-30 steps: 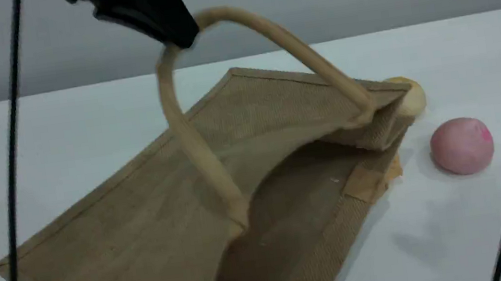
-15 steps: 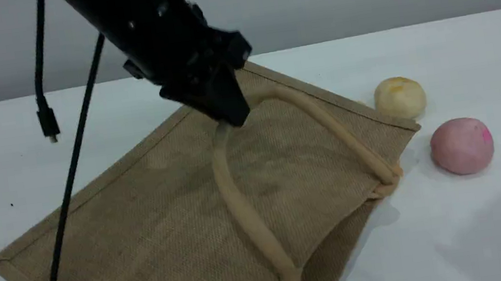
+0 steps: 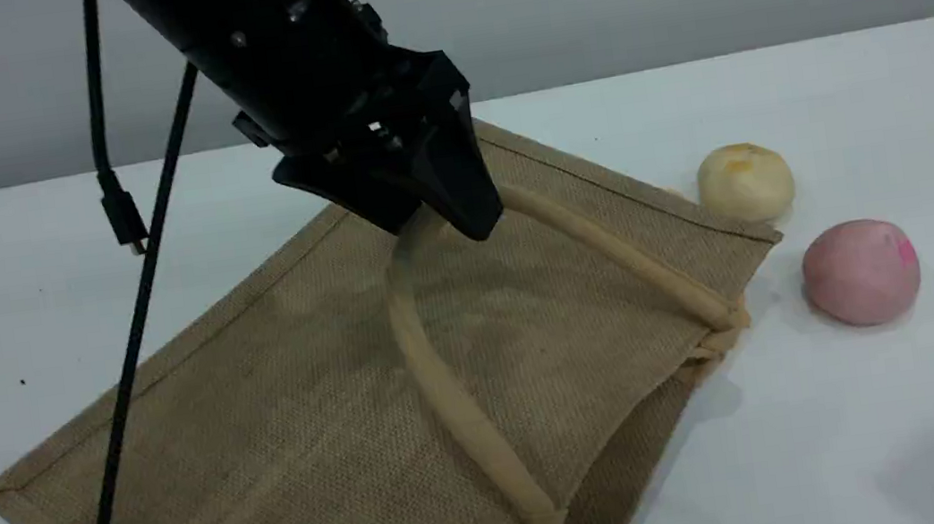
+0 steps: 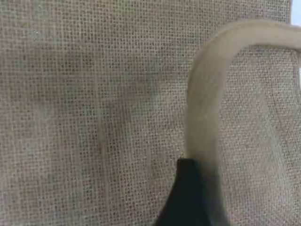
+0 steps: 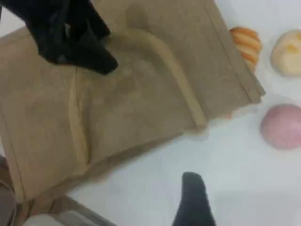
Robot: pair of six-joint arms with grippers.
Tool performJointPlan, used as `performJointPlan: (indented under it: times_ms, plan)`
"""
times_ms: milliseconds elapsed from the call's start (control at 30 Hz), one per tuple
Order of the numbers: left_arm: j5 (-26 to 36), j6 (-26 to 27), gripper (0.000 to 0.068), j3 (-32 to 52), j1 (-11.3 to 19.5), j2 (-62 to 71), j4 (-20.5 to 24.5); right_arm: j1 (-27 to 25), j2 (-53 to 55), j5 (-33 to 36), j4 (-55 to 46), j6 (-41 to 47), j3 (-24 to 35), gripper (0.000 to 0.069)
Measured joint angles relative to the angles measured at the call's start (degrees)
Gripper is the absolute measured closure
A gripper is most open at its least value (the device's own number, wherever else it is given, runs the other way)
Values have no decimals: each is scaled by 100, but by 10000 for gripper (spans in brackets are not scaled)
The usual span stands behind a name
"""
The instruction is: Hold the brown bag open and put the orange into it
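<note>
1. Brown bag (image 3: 315, 408) lay flat, centre-left of frame.
2. Left gripper (image 3: 432, 203) spread open astride its handle (image 3: 448, 391), gripping nothing.
3. Right gripper (image 5: 193, 200) open, empty, lower frame.

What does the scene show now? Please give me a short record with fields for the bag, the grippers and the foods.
bag: brown bag lies flat on the table, mouth nearly shut
handle: upper handle lies on the bag
left gripper: left gripper open, at the handle's top bend, not gripping it
right gripper: right gripper open, empty, above bare table
orange: not visible in any view
other foods: pink ball and pale yellow ball beside the bag's mouth; striped loaf at the bag's edge
</note>
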Motion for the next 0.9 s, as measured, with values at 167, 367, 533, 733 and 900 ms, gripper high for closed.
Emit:
performJointPlan:
  times_ms: [167, 367, 533, 733, 900]
  plan:
    - [381, -11, 139, 0, 0, -200, 435, 0, -376, 251, -355, 251, 0, 251]
    - [826, -690, 137, 0, 0, -510, 1500, 0, -927, 796, -850, 629, 0, 251]
    - [1430, -1273, 137, 0, 0, -989, 1858, 0, -1562, 1269, -998, 835, 0, 251]
    - [2201, -1617, 164, 0, 0, -1565, 1802, 0, -2395, 1466, -990, 888, 27, 251]
    - [2418, -1872, 193, 141, -124, -2102, 1787, 0, -3191, 1464, -984, 1033, 333, 251]
